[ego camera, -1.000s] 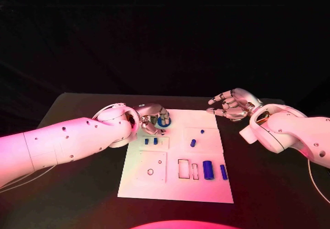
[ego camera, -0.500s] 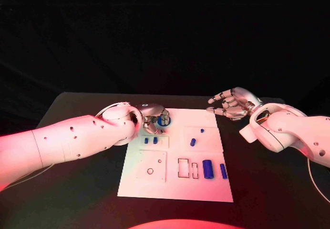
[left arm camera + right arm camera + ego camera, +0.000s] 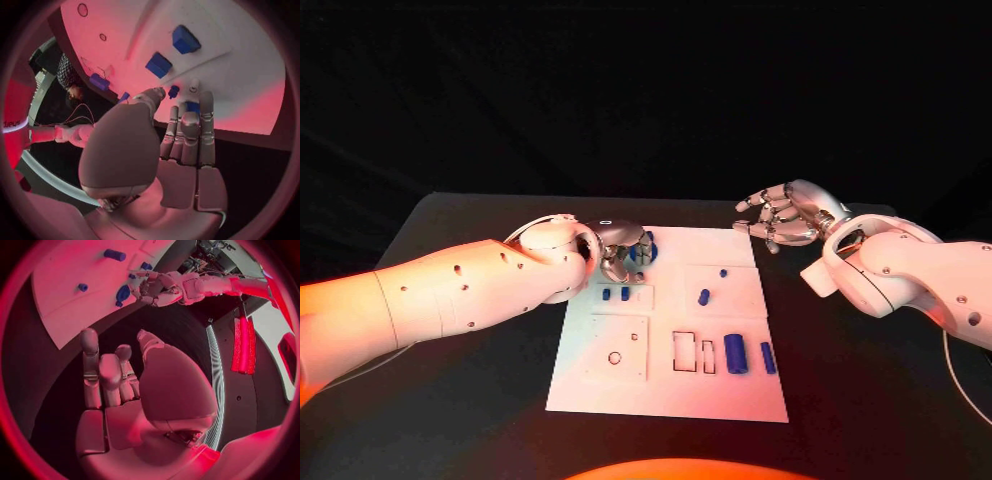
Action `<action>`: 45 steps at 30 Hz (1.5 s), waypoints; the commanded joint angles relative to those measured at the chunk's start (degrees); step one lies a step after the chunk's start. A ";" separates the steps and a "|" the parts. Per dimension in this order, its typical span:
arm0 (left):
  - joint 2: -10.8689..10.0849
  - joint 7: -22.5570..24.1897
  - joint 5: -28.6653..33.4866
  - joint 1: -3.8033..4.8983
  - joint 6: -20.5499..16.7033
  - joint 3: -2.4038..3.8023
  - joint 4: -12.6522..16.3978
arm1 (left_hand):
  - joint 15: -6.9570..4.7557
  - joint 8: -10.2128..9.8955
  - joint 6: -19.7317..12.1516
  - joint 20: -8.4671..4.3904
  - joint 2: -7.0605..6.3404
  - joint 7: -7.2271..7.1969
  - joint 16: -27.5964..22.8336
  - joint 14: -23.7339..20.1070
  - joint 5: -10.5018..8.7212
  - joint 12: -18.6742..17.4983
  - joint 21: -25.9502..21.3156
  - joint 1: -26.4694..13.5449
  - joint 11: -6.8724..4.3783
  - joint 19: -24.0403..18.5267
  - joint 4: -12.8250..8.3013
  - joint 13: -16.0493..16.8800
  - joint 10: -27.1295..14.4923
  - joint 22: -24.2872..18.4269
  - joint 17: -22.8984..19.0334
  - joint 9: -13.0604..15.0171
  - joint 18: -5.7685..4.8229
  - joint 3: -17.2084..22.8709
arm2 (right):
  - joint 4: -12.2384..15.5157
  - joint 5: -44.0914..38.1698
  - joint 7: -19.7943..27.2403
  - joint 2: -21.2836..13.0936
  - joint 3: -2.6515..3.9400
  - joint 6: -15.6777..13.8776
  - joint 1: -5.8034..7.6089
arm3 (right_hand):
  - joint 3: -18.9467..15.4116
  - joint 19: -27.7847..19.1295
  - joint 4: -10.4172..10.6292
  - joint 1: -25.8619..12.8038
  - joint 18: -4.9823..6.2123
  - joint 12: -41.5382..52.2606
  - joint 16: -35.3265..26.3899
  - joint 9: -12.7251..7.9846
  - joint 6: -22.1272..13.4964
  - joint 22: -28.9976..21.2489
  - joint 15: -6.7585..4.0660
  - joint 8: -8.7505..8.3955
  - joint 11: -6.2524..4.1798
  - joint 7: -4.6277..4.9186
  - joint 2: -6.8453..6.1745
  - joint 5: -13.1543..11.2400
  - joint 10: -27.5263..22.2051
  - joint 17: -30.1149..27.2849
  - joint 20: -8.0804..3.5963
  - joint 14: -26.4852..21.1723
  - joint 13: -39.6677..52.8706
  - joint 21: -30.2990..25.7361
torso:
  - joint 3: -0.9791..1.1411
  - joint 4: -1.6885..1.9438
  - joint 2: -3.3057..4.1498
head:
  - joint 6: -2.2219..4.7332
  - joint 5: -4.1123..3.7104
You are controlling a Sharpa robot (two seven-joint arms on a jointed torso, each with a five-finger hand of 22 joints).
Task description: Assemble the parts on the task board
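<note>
The left hand (image 3: 620,252) is part open beside a small blue ring-shaped part (image 3: 643,252) at the far left corner of the white rectangular task board (image 3: 668,395), probably to seat it there. The right hand (image 3: 788,217) hovers empty with fingers spread off the board's far right corner, out of the way. Other blue pegs (image 3: 704,297) and blocks (image 3: 734,354) lie on the board.

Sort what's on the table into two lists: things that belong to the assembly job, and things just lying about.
Part of the job:
- task board
- blue ring-shaped part at the left hand
- two small blue parts
- blue peg
- two long blue parts near the board's right edge

Just lying about:
- nothing that I can see; the right hand hovers off the board, holding nothing
</note>
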 commanded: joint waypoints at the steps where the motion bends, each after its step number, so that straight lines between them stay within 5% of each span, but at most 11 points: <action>1: 0.25 -0.45 -0.62 0.00 1.55 -0.01 -0.07 | 0.15 -0.19 0.44 0.11 0.20 0.04 0.37 0.53 0.00 0.40 0.43 0.79 0.09 0.40 0.24 -0.12 0.52 0.15 0.20 -0.20 0.78 0.03 | 0.01 0.66 1.89 0.05 0.01 -0.81 -0.03 | 0.77 -0.77 -0.13 -0.12 0.62 -3.31 -9.17 0.19 -0.15 -3.50 0.05 0.26 -1.08 0.06 -1.15 -0.11 -2.30 -8.87 0.15 -2.74 -3.85 -4.72 | -0.01 0.03 0.02 | -0.02 -0.07; 6: 0.47 -0.19 -0.53 -0.02 1.97 -0.03 -0.24 | 0.14 -0.26 1.19 0.09 0.53 0.01 1.17 0.96 0.14 0.61 0.90 1.68 0.06 0.54 0.24 -0.54 1.04 0.46 0.69 -0.85 0.78 0.73 | -0.07 0.93 2.16 0.08 0.01 -0.63 -0.03 | 3.24 -1.23 -0.06 -0.54 0.79 -10.65 -22.84 0.55 -0.67 -10.23 1.04 0.94 -0.49 0.49 -1.59 -0.13 -3.21 -14.68 0.81 -5.06 -11.46 -13.01 | -0.03 0.00 0.01 | -0.08 -0.08; 10: 0.61 0.14 -0.29 -0.06 2.40 -0.09 -0.33 | -0.16 -0.29 2.38 -0.02 0.77 -0.32 2.06 1.51 0.16 0.75 1.44 2.54 -0.32 0.56 0.15 -1.08 2.07 0.85 1.36 -1.53 0.81 1.78 | -0.15 1.02 2.45 0.12 0.01 -0.59 -0.03 | 4.41 -1.45 -0.10 -0.78 0.52 -14.02 -27.81 0.71 -0.47 -12.85 1.19 1.35 -0.16 0.84 -1.88 -0.09 -3.62 -15.96 1.38 -5.93 -14.83 -16.01 | -0.03 0.00 0.01 | -0.09 -0.10; 23: 0.87 0.38 0.07 -0.24 3.44 -0.18 -0.98 | -0.88 -0.92 4.47 -0.59 0.93 -0.81 3.59 2.46 -0.01 0.24 3.26 3.54 -1.12 0.93 -0.25 -2.57 4.32 2.67 2.25 -3.05 0.65 4.18 | -0.75 2.71 4.18 0.57 -0.01 -0.07 -0.06 | 8.92 -5.72 -0.69 -1.53 0.39 -27.56 -46.95 0.66 -0.55 -23.68 4.63 2.15 2.40 2.79 -3.21 -0.20 -3.92 -21.73 4.66 -12.02 -30.92 -27.72 | 0.02 0.09 0.07 | -0.24 -0.09; 27: 0.98 0.36 0.09 -0.26 3.71 -0.19 -1.12 | -1.01 -1.18 4.91 -0.73 1.01 -0.77 4.08 2.90 -0.06 0.00 4.04 3.87 -1.27 1.29 -0.63 -2.99 5.00 3.61 2.75 -3.44 0.52 4.89 | -0.86 3.19 4.56 0.68 -0.01 -0.06 -0.12 | 9.35 -6.35 -1.06 -1.56 0.46 -29.04 -49.44 0.46 -0.99 -25.71 5.21 2.05 2.93 3.23 -3.24 -0.22 -4.23 -22.88 5.43 -12.86 -33.76 -29.48 | 0.03 0.05 0.09 | -0.30 -0.05; 45: 1.50 1.43 1.23 -0.46 2.59 -0.20 -1.53 | -1.99 -2.19 8.42 -1.64 2.34 -0.80 6.45 5.88 -0.57 -1.73 8.77 3.85 -2.41 3.96 -3.05 -4.99 9.77 9.46 5.83 -4.53 -0.33 8.32 | -0.95 3.69 4.91 0.79 -0.02 -0.10 -0.20 | 9.44 -6.42 -1.22 -1.63 0.48 -29.39 -50.28 0.34 -1.30 -26.50 5.41 1.94 3.11 3.41 -3.24 -0.22 -4.33 -23.28 5.64 -13.00 -34.82 -30.06 | 0.04 0.05 -0.04 | -0.43 -0.12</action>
